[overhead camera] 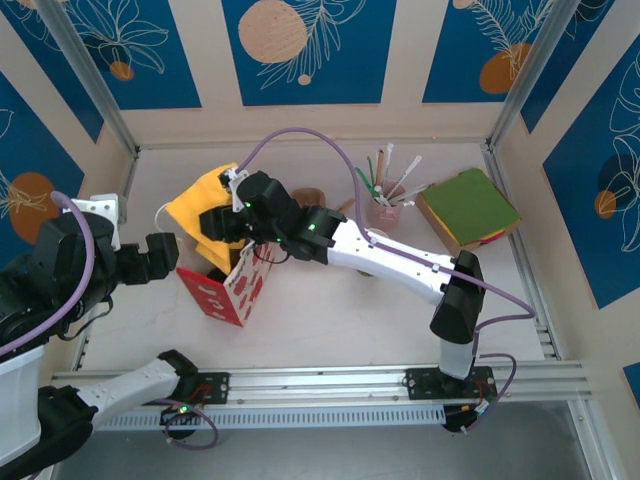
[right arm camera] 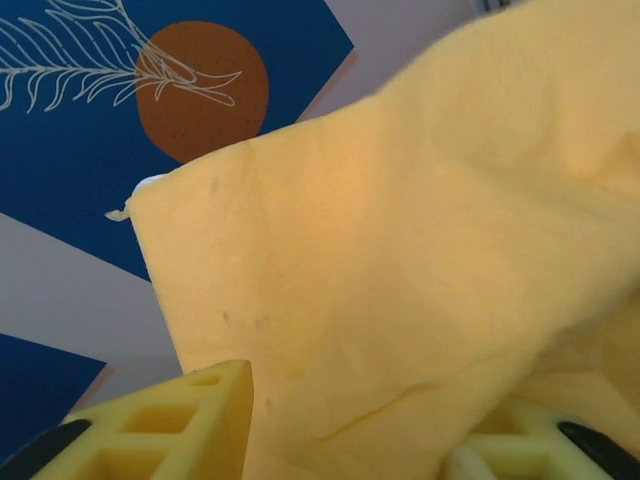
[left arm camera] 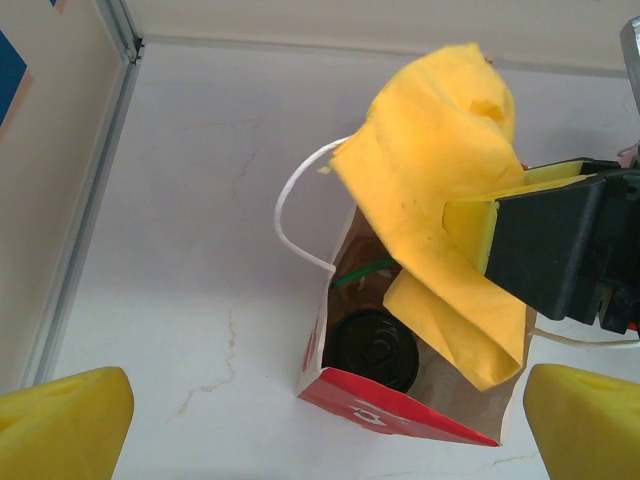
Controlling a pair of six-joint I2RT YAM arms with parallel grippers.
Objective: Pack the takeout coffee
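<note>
The white worktop (overhead camera: 330, 320), faintly veined with hairline cracks, is sitting inside a booth of beige wall panels (overhead camera: 205, 60) carrying blue insets with orange discs and white leaf drawings, with aluminium posts (overhead camera: 90, 75) running up the corners. A red-and-white paper bag (left arm camera: 400, 412) is standing open on it, and the takeout coffee (left arm camera: 372, 348) is resting inside, black lid up. The right end effector (right arm camera: 350, 440) is hanging over the bag mouth, fingers apart, a yellow cloth (left arm camera: 430, 150) draping over and between them. The left end effector (left arm camera: 325, 430) is hovering just beside the bag, spread wide and holding nothing. A cup of straws (overhead camera: 385, 205) and a green-topped box (overhead camera: 468, 208) are sitting near the far right corner.
</note>
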